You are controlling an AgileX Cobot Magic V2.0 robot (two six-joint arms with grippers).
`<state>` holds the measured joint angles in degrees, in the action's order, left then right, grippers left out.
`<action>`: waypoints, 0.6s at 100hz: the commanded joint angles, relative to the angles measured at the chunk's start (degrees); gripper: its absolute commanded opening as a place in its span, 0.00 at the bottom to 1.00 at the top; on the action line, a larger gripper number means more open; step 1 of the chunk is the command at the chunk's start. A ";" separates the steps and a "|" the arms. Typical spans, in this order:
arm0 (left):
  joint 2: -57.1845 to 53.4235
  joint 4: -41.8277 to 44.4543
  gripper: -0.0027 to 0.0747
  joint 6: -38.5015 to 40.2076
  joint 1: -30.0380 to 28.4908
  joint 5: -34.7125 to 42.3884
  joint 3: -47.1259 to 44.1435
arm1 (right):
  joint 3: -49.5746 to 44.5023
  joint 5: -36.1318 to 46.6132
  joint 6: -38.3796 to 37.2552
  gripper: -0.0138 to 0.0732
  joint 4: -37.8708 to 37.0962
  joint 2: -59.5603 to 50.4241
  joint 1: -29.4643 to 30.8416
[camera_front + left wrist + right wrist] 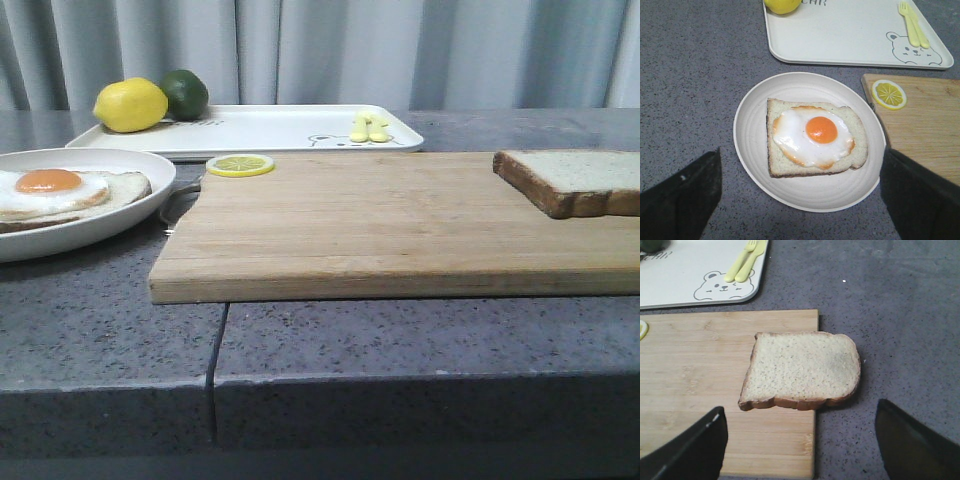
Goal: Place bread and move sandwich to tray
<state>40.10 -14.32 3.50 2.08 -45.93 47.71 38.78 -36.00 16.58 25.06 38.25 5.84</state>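
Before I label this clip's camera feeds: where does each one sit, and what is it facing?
Front view: low at the table edge, facing forward over the cutting board toward the tray; no robot parts show.
Left wrist view: above the sandwich on its plate; open left gripper.
Right wrist view: above the bread; open right gripper.
All three share the tray and cutting board.

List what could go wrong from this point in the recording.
The bread overhangs the cutting board edge, so a grasp by the right gripper may tip it. The egg could slide off the sandwich on its plate. The tray already holds fruit and cutlery.
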 commanded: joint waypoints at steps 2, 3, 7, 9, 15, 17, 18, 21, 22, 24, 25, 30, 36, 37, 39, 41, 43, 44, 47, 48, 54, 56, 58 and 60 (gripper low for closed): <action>0.19 -1.17 0.81 -0.03 0.12 3.42 2.12 | 2.00 4.61 9.53 0.85 9.51 3.05 4.84; 0.19 -1.17 0.81 -0.03 0.12 3.42 2.12 | 2.00 4.70 10.02 0.85 10.62 3.47 5.12; 0.19 -1.17 0.81 -0.03 0.12 3.42 2.12 | 2.00 4.97 12.83 0.85 13.34 4.51 6.47; 0.19 -1.17 0.81 -0.03 0.12 3.42 2.12 | 2.00 5.16 14.23 0.85 15.00 5.10 7.05; 0.19 -1.17 0.81 -0.03 0.12 3.42 2.12 | 2.00 5.38 17.85 0.85 20.00 7.28 8.81; 0.19 -1.17 0.81 -0.03 0.12 3.42 2.12 | 2.00 5.30 19.16 0.85 21.71 8.07 9.62; 0.19 -1.17 0.81 -0.03 0.12 3.42 2.12 | 2.00 5.18 19.99 0.85 22.28 8.33 10.20; 0.19 -1.17 0.81 -0.03 0.12 3.42 2.12 | 2.00 4.92 21.58 0.85 24.55 9.34 11.35; 0.19 -1.17 0.81 -0.03 0.12 3.42 2.12 | 2.00 4.67 21.95 0.85 25.64 9.86 11.63; 0.19 -1.17 0.81 -0.03 0.12 3.42 2.12 | 2.00 4.51 23.06 0.85 27.14 10.62 12.46; 0.19 -1.17 0.81 -0.03 0.12 3.42 2.12 | 1.94 4.35 23.79 0.85 27.62 10.86 13.00; 0.19 -1.17 0.81 -0.03 0.12 3.42 2.12 | 1.88 3.93 26.29 0.85 30.76 12.53 14.73; 0.19 -1.17 0.81 -0.03 0.12 3.42 2.12 | 1.88 3.20 28.48 0.85 33.41 14.43 16.34; 0.19 -1.17 0.81 -0.03 0.12 3.42 2.12 | 1.88 3.19 28.85 0.85 33.57 14.63 16.69; 0.19 -1.17 0.81 -0.03 0.12 3.42 2.12 | 1.88 2.94 29.24 0.85 34.02 15.23 17.17; 0.19 -1.17 0.81 -0.03 0.12 3.52 2.12 | 1.88 2.79 29.71 0.85 34.45 15.82 17.49; 0.19 -1.17 0.81 -0.03 0.12 3.50 2.12 | 1.88 2.65 30.17 0.85 34.90 16.42 17.93; 0.19 -1.17 0.81 -0.03 0.12 3.50 2.12 | 1.88 2.60 30.49 0.85 35.07 16.61 18.21; 0.19 -1.17 0.81 -0.03 0.12 3.50 2.12 | 1.88 2.52 31.21 0.85 35.79 17.45 18.70; 0.19 -1.17 0.81 -0.03 0.12 3.50 2.12 | 1.88 2.40 31.38 0.85 36.17 17.86 18.80; 0.19 -1.17 0.81 -0.03 0.12 3.50 2.12 | 1.88 2.03 33.03 0.85 37.94 19.57 19.31; 0.19 -1.17 0.81 -0.03 0.12 3.50 2.12 | 1.88 1.94 33.69 0.85 38.62 20.22 19.31; 0.19 -1.17 0.81 -0.03 0.12 3.50 2.12 | 1.88 1.78 34.31 0.85 39.34 20.91 19.32; 0.19 -1.17 0.81 -0.03 0.12 3.50 2.12 | 1.88 1.54 34.71 0.85 40.09 21.61 19.32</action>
<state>40.10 -14.32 3.50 2.08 -45.93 47.71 38.78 -34.65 48.20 59.99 58.13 24.58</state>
